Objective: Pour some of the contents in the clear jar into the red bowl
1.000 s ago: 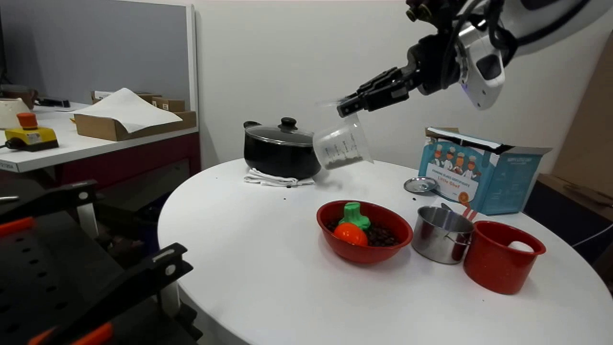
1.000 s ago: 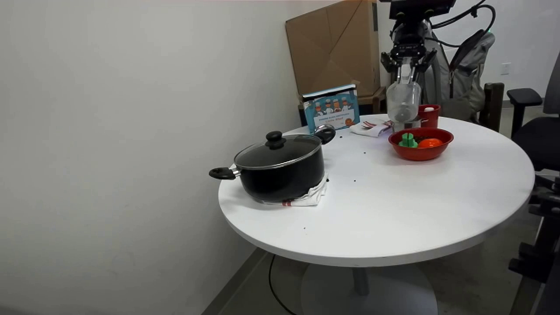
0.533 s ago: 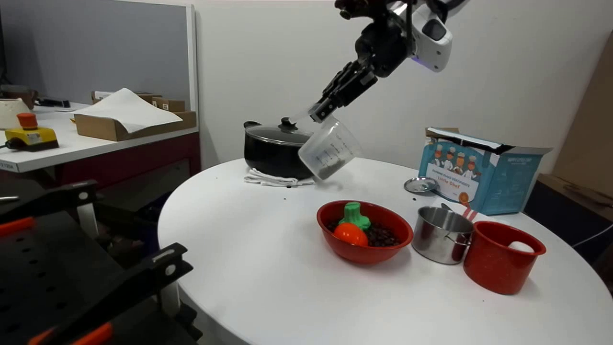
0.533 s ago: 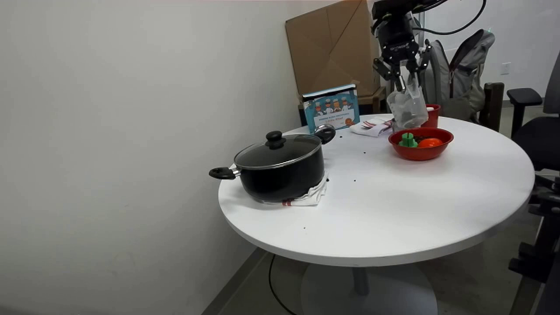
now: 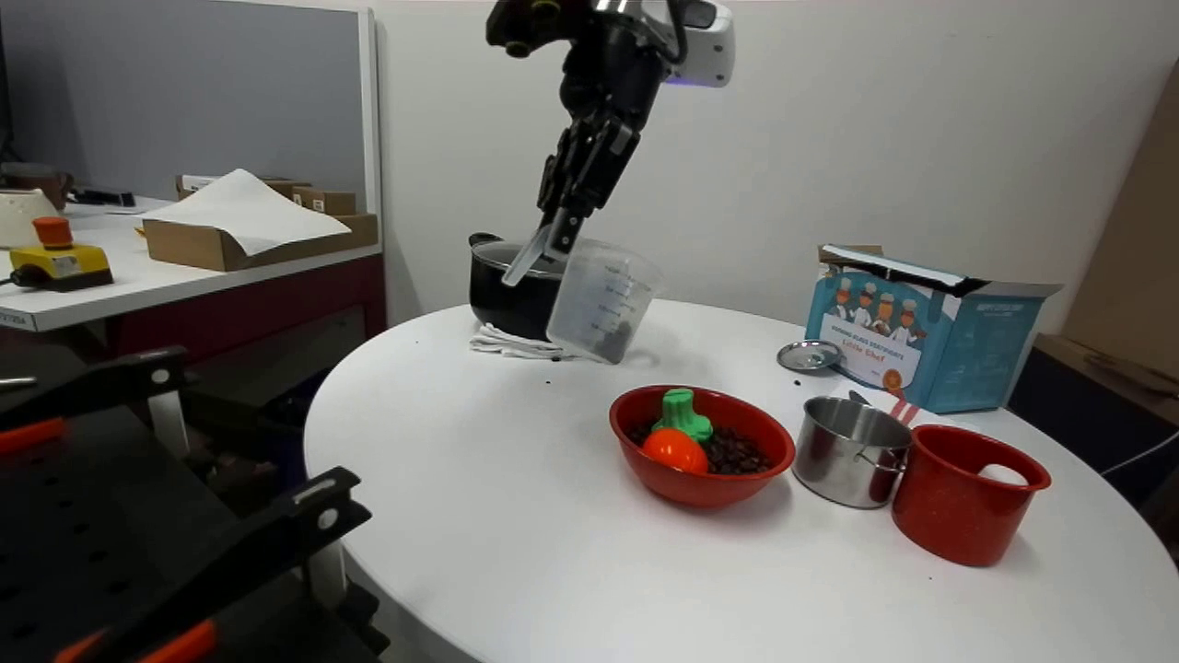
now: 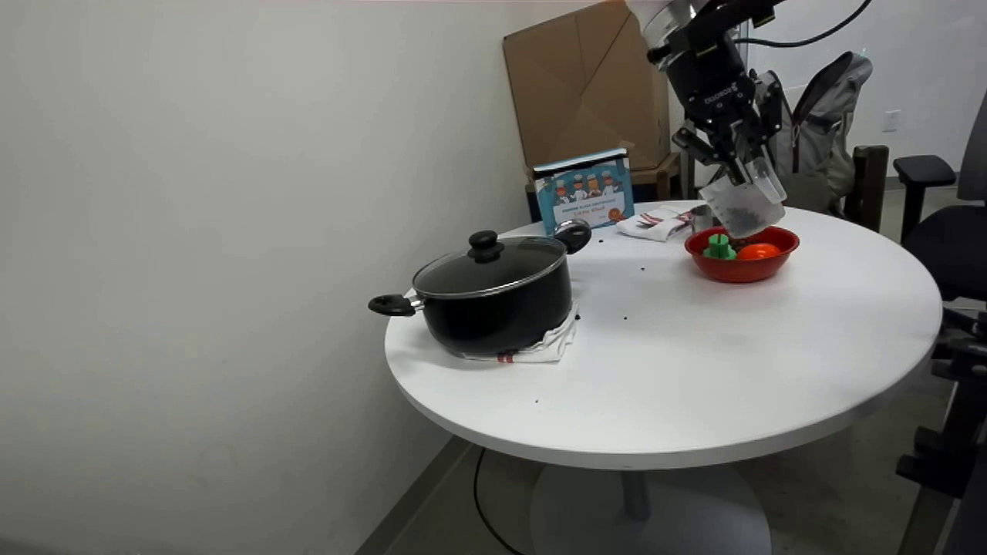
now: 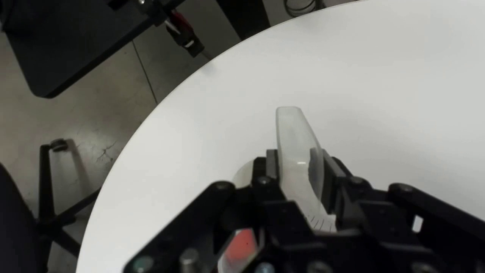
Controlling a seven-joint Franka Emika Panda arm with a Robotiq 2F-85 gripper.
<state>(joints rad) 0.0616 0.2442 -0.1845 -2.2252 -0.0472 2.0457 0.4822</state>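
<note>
Where the clear jar (image 5: 594, 295) hangs: I have it tilted in the air above the table (image 5: 479, 516), up-left of the red bowl (image 5: 695, 490) in an exterior view and apart from it.
Contents (image 5: 614, 342): dark mass, seen through the wall, gathered in the jar's low corner.
End effector (image 7: 299, 165): narrowed onto the jar's handle (image 7: 291, 125), gripping it from both sides in my wrist view.
Red bowl: upright on the table, with a green piece (image 5: 680, 419), an orange piece (image 5: 674, 451) and loose dark bits (image 5: 737, 453) inside.
Metal pot (image 5: 834, 460): just beside the bowl; I can't tell whether they touch.
Red container (image 5: 953, 516): next to the metal pot, a white object (image 5: 1002, 474) inside.
Black pot (image 6: 493, 320): lid (image 6: 513, 266) on, resting on a folded white cloth (image 6: 547, 351), well apart from the bowl.
Blue box (image 5: 981, 345): on the table, a small metal disc (image 5: 809, 356) lying near it.
</note>
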